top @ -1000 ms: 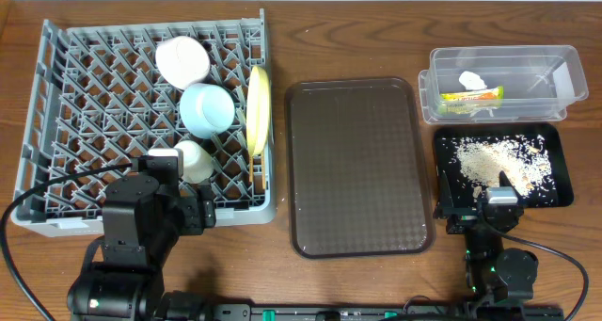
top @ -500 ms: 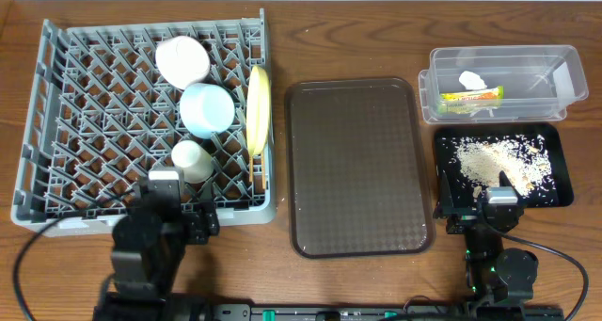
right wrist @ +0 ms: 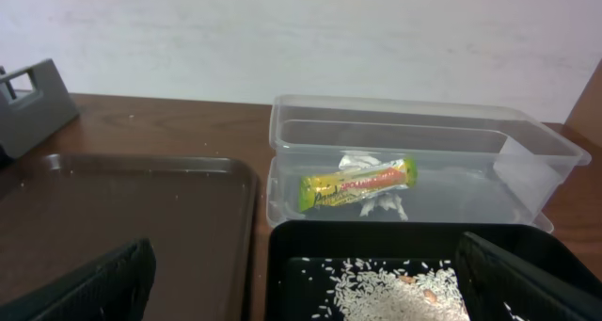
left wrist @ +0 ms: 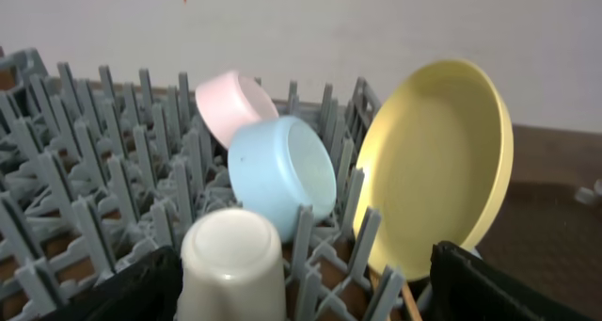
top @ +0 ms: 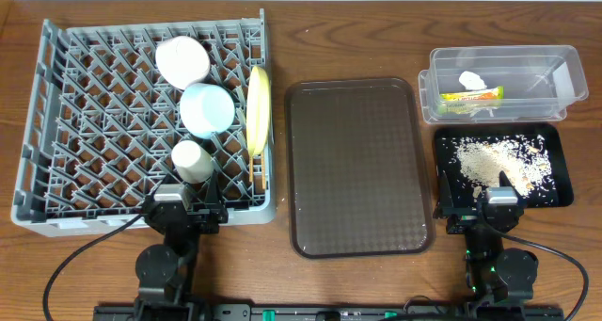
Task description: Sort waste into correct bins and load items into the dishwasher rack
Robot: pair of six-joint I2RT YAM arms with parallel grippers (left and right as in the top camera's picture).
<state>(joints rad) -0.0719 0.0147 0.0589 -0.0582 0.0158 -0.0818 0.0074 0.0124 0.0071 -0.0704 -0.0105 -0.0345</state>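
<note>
The grey dishwasher rack point(top: 94, 95) at left holds the pale pink-white bowl point(top: 182, 60), light blue bowl point(top: 206, 108), small white cup point(top: 191, 159) upside down, and the yellow-green plate point(top: 258, 104) on edge. A thin light stick, likely the chopsticks point(top: 259, 175), lies below the plate. The clear tub point(top: 564, 76) holds the snack wrapper point(top: 471, 98) and white tissue point(top: 472, 79). The black tray point(top: 560, 194) holds rice scraps point(top: 494, 161). My left gripper point(top: 183, 211) is open and empty at the rack's front edge, just in front of the cup point(left wrist: 233, 264). My right gripper point(top: 480, 213) is open and empty at the black tray's near edge.
The brown serving tray point(top: 357, 161) lies between the rack and the bins, with nothing on it. In the right wrist view it point(right wrist: 122, 217) lies left of the black tray point(right wrist: 282, 264), with the tub point(right wrist: 527, 152) behind. The rack's corner point(right wrist: 28, 104) shows at far left.
My left arm has come down a little and turned at the rack's front edge. The right arm has not moved.
</note>
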